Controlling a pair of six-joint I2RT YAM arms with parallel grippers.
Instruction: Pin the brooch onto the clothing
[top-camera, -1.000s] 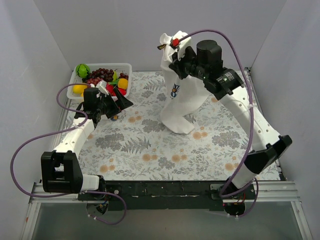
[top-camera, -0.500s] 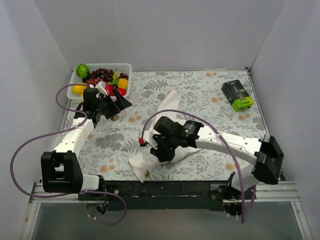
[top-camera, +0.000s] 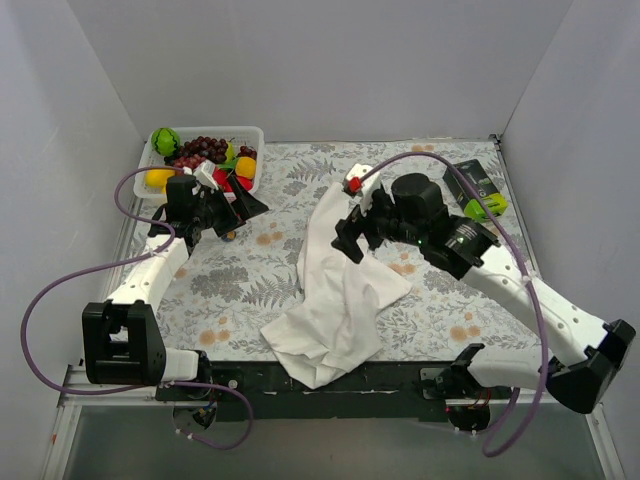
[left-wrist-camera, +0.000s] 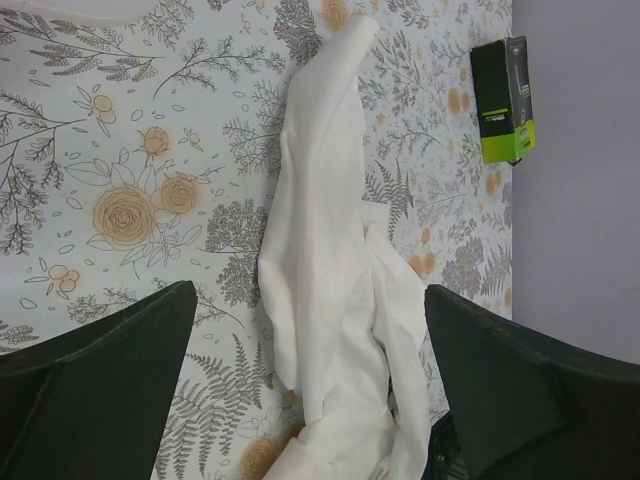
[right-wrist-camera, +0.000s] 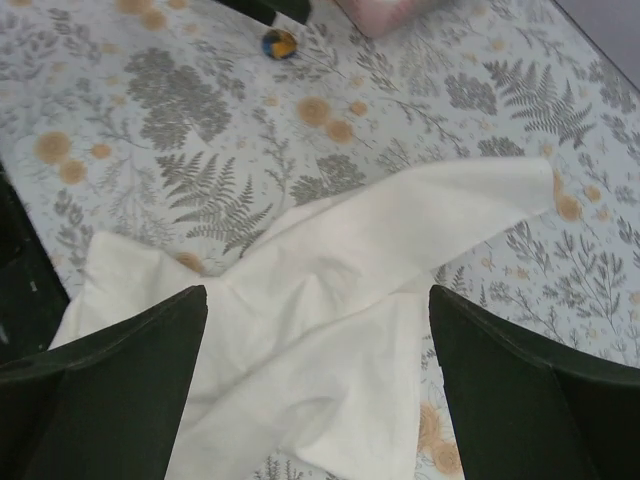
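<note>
The place is a robot test cell in a lab, not a lived-in room. Plain, bare grey walls box the table in on three sides like a booth. A left arm and a right arm, both white and black machines, are mounted on a dark rail along the near edge, and loose purple cables loop out from them. The homely things look set out as props: a floral tablecloth, a white basket of bright fruit, a green and black box and a crumpled white T-shirt.
</note>
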